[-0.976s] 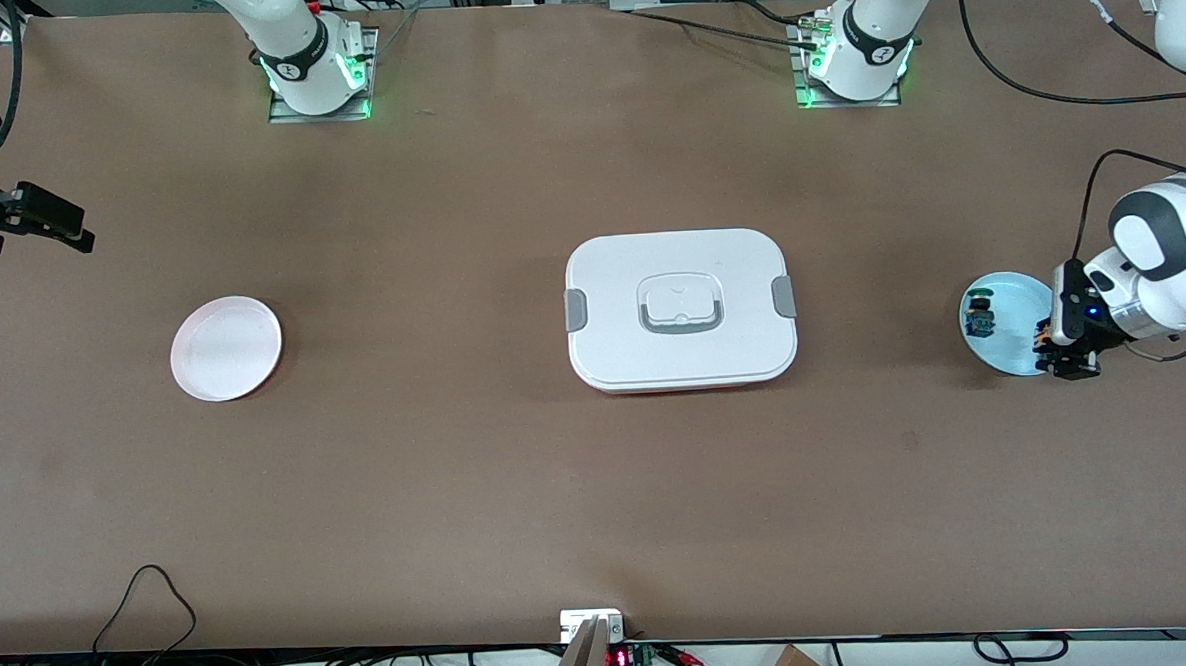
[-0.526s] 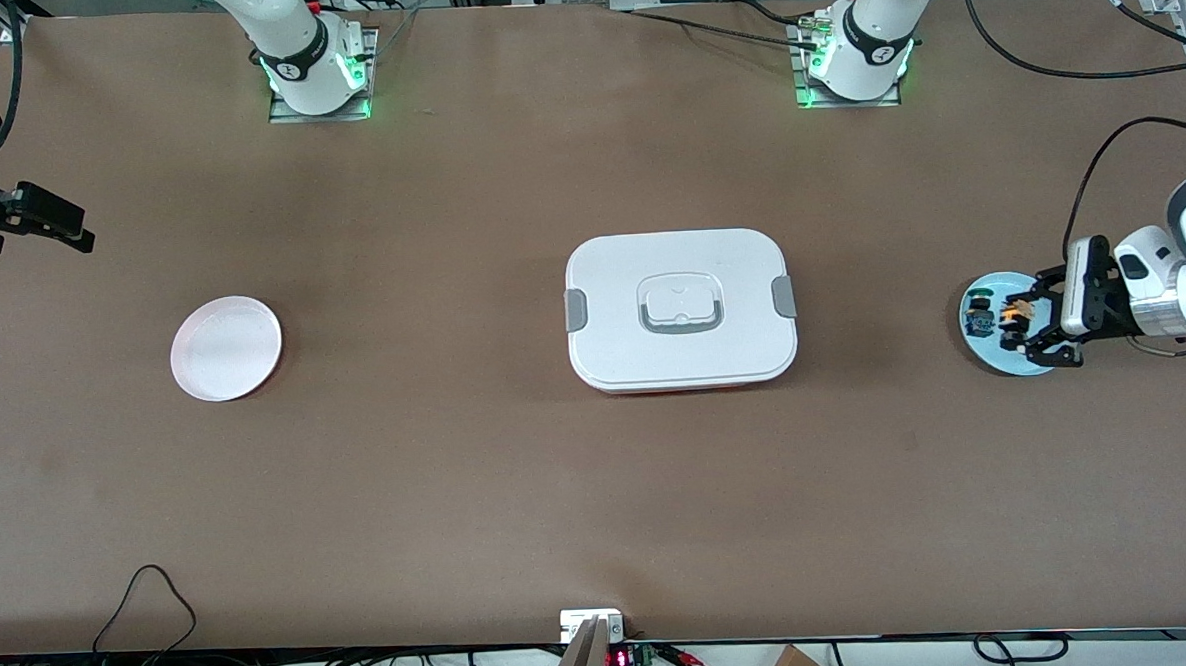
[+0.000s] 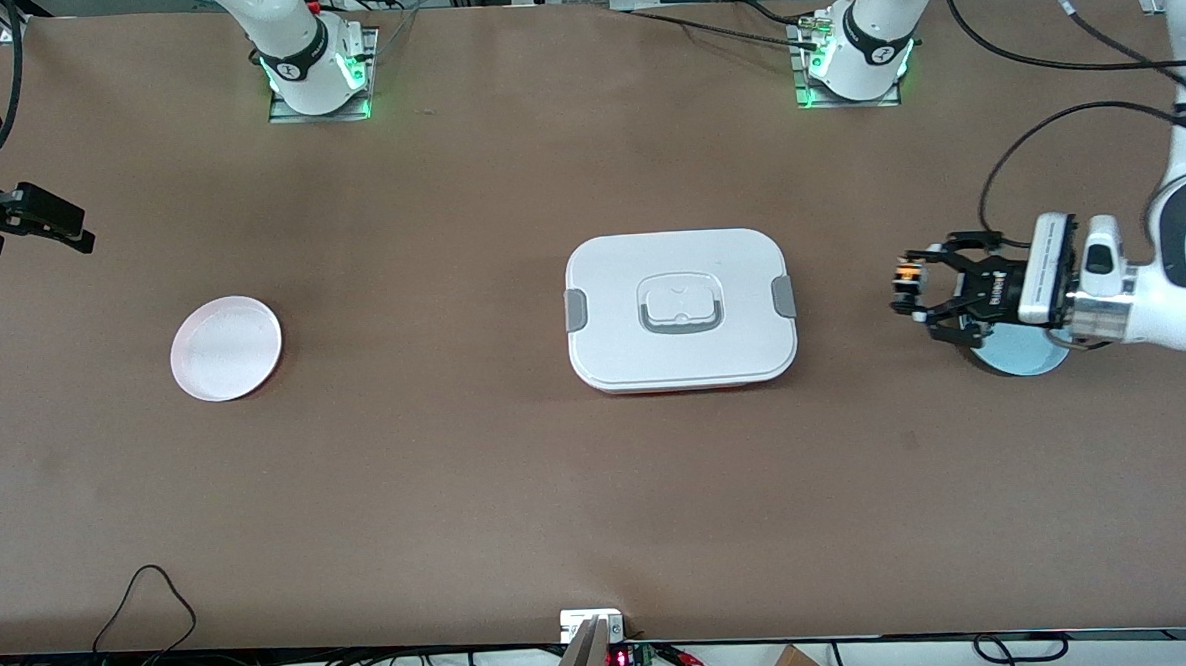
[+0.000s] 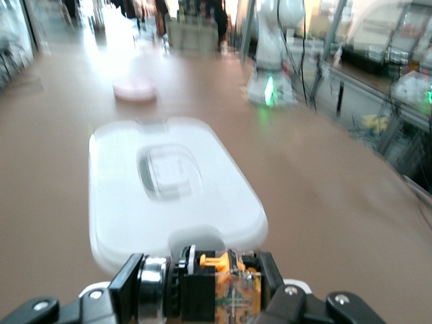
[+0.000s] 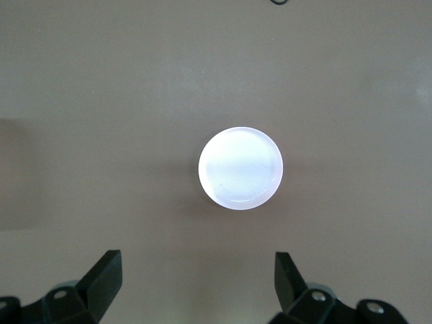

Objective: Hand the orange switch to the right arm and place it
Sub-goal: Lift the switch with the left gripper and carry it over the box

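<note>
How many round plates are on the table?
2. The pink plate lies toward the right arm's end; the blue plate lies toward the left arm's end, partly hidden under the left gripper.

White lidded box (image 3: 680, 309) at table (image 3: 519, 476) centre. Pink plate (image 3: 225, 348) toward right arm's end; light-blue plate (image 3: 1025, 358) toward left arm's end.

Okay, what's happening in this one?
The left gripper is shut on the orange switch, holding it in the air beside the light blue plate, toward the white lidded container at mid-table. The right gripper hangs open high over the white plate at the right arm's end. No handover yet.
</note>
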### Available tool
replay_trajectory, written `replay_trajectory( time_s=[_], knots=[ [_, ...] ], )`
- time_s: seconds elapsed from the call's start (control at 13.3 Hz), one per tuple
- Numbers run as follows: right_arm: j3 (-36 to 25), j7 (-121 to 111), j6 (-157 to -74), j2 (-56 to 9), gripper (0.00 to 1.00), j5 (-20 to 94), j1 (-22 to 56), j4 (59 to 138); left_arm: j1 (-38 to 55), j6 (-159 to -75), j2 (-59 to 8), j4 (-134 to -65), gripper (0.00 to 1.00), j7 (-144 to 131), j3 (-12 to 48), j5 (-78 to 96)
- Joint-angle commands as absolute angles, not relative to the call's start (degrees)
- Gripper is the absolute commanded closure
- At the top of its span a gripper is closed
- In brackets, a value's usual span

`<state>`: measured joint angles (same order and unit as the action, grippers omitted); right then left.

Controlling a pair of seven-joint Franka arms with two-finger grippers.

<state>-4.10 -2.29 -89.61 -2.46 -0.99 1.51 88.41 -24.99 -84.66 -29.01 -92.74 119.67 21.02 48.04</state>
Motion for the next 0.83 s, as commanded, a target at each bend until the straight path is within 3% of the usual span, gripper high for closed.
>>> replay_trajectory(
  time_s=[0.0, 0.3, 0.75],
  knots=[
    [-4.39, -1.93, -89.03, -2.55, 0.00, -1.05, 1.06, 88.24, -23.57, -83.85, -30.67, -92.63, 1.00, 118.92, 23.90, 60.25],
    [-4.39, -1.67, -89.56, -2.72, 0.00, -0.79, 1.06, 88.07, -18.90, -90.59, -27.70, -93.51, 1.00, 115.49, 27.05, 69.07],
    [-5.10, -8.69, -88.94, -3.07, 0.00, 4.71, 0.09, 88.77, -19.34, -112.57, -18.90, -106.52, 1.00, 115.84, 41.29, 87.52]
  ],
)
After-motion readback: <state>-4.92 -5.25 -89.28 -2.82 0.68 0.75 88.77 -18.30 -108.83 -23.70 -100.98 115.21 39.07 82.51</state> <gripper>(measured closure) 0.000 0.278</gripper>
